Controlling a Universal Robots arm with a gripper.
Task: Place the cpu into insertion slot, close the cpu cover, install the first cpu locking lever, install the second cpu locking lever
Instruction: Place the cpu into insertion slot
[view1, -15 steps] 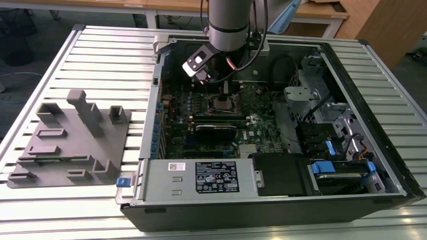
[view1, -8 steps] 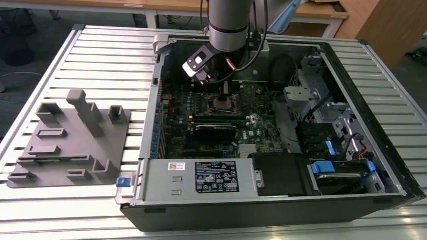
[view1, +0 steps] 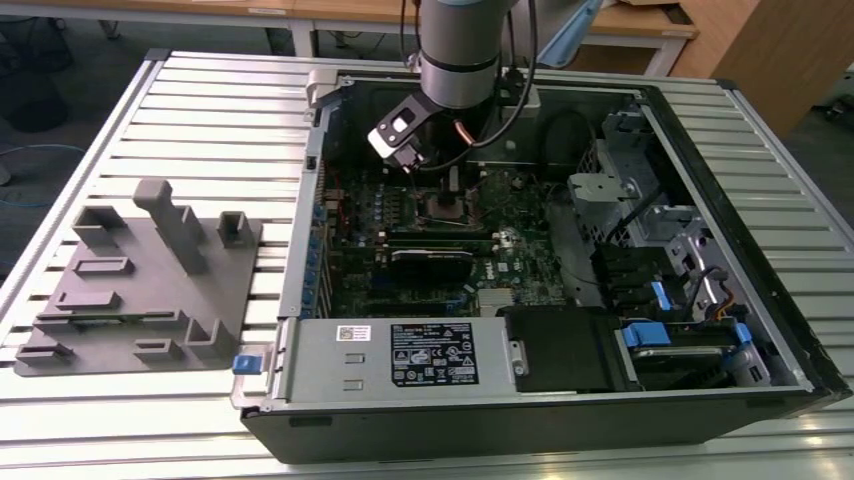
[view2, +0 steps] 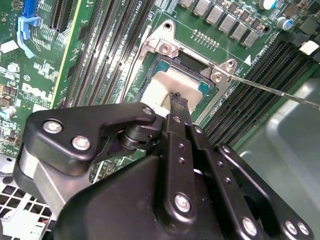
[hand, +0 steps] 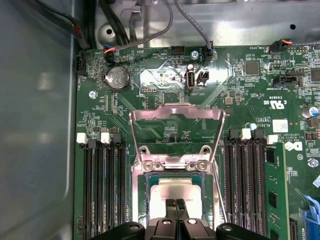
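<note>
1. Pointing the black two-fingered gripper (hand: 175, 204) down at the small flat square silver-grey cpu (hand: 172, 191), jaws pressed together, clasping nothing.
2. Seated flat in the silvery-rimmed square insertion slot (hand: 139, 200) — thin silvery windowed cpu cover (hand: 175, 111) swung open.

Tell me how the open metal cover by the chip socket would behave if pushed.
The cover is a thin frame held along one edge, so it would probably swing, not slide. Mostly window, it looks light and might flex if pushed on one side rail. Its bare metal seems smooth, so likely slippery.
</note>
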